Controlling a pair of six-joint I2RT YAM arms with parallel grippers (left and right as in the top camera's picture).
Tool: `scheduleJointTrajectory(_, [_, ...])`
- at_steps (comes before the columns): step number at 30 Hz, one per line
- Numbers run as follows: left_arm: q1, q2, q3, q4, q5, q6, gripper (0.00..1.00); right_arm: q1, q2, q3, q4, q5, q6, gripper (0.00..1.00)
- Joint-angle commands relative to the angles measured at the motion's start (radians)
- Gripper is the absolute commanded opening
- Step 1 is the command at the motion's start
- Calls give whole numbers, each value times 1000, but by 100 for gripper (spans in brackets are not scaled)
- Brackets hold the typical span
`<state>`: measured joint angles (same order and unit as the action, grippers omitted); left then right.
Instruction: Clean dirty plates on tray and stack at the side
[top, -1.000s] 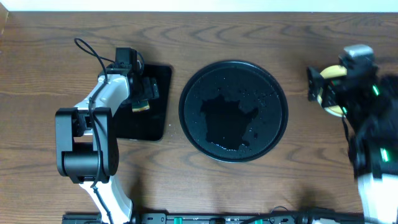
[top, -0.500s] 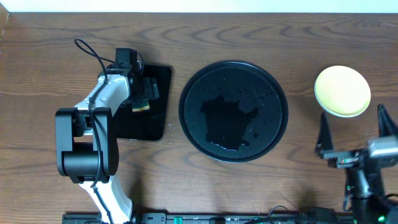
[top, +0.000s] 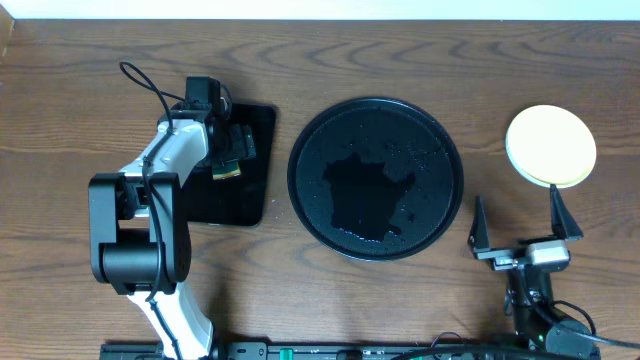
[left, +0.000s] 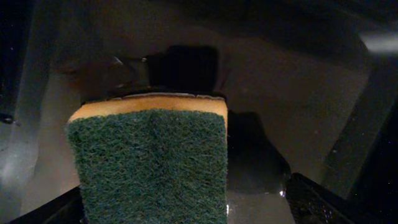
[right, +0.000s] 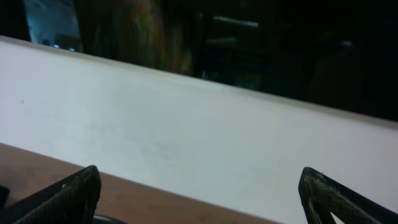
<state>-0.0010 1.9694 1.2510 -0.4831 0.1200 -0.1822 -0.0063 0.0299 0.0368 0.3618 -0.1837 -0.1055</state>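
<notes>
- Tray (top: 306, 140) at desk centre is wet and bare; plates (top: 551, 146) sit stacked near the right edge.
- Right tool (top: 527, 226) is spread open and empty, near the front edge.
- Left tool (top: 233, 153) grips the sponge (left: 149, 163); lower it gently before letting go.

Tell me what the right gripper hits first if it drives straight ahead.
Probably the stacked plates: the right gripper, jaws open, points up the table toward them. Height is unclear; it might pass over.

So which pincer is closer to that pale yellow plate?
The right pincer: it sits open just below the yellow plate, not touching. The left pincer is far across the round tray, gripping a sponge.
</notes>
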Motion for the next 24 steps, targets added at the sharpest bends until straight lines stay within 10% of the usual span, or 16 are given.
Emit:
scheduleJointTrajectory(1, [0,23,-8,-6,-5,6,88,13,-25,-32,-86,49,39,99])
scheduleJointTrajectory(9, [0,23,-8,-6,-5,6,88,13,-25,-32,-422,144,44,99])
scheduleJointTrajectory(24, [0,23,-8,-6,-5,6,88,13,-25,-32,-436,176,56,99])
